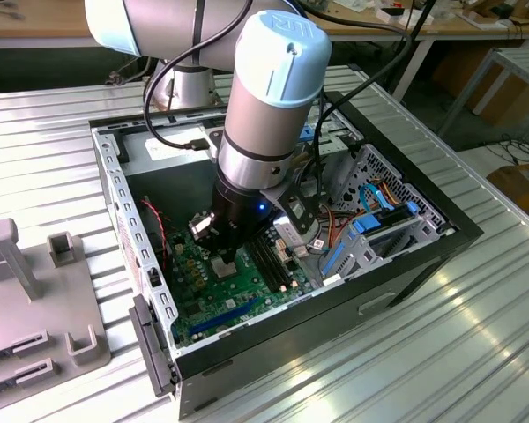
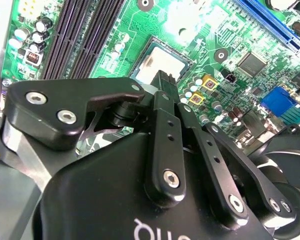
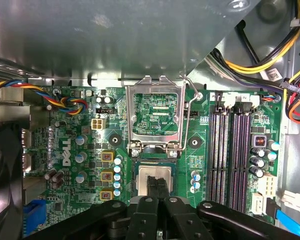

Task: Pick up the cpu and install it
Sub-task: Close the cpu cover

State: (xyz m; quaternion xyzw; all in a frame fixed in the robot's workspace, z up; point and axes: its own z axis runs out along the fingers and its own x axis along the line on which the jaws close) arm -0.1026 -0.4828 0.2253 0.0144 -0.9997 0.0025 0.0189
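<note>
The cpu [image 3: 142, 176] is a shiny silver square lying flat in the black socket on the green motherboard [image 3: 75, 150], just below the raised metal socket frame [image 3: 155, 115]. My gripper [image 3: 157, 182] hangs straight over it with its two black fingers pressed together, narrower than the chip, and nothing between them. Whether the tips touch the chip's top I cannot tell. In the second wrist view the cpu [image 2: 155, 57] shines just beyond the gripper [image 2: 165, 80]. In the exterior view the gripper [image 1: 222, 254] reaches down into the open computer case [image 1: 115, 189].
Black memory slots [image 3: 232, 155] run beside the socket. Bundled coloured cables [image 3: 270, 65] hang near the case wall, and a grey metal drive cage with blue clips and cables [image 1: 379, 220] fills the exterior view's right of the case. A grey fixture plate [image 1: 35, 308] lies outside on the ribbed metal table [image 1: 406, 352].
</note>
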